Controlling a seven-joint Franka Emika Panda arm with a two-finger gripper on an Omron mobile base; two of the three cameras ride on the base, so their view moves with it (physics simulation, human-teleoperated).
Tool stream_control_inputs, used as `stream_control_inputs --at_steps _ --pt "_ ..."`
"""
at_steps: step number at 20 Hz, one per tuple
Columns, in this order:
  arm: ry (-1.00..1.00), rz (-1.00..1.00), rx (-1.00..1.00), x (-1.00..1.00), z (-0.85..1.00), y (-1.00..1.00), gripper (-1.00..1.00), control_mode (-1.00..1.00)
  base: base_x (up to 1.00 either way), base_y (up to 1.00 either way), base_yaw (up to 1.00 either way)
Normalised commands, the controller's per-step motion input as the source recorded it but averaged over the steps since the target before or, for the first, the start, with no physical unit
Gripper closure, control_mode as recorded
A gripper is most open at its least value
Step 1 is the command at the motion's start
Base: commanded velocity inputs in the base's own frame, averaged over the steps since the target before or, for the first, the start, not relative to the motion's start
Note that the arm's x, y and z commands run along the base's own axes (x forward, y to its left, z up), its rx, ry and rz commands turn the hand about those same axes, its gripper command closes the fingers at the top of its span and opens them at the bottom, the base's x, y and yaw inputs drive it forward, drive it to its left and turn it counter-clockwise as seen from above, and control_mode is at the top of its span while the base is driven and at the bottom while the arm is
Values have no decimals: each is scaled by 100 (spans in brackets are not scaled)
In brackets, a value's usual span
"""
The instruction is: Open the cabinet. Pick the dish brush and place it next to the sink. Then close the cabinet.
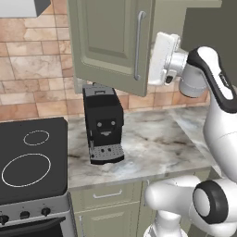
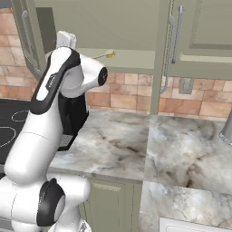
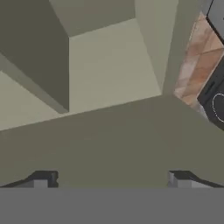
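Reaching into the cabinet point(image 1: 111, 41) past its swung-out door edge, the end effector point(image 3: 109, 180) gapes wide.

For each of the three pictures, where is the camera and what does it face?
Left base view: behind the arm's left, facing the open cabinet, coffee machine and stove; arm at right.
Right base view: behind its right, facing the counter; arm at left.
Hand view: on the hand, looking into the cabinet; open fingertips below.
Both base views share cabinet and coffee machine.
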Motion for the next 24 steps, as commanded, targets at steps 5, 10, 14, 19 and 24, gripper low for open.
stream_control_inputs --at_steps 5,10,14,19,24 --pt "1 31 5 -3 -1 43 -100 -100 0 0 0" --pt "5 27 0 -13 0 59 -100 -100 0 0 0" --pt "5 22 0 -13 1 66 -100 -100 0 0 0" --pt "3 15 -5 -3 0 76 -100 -100 0 0 0" --pt "0 8 -8 0 0 81 -100 -100 0 0 0"
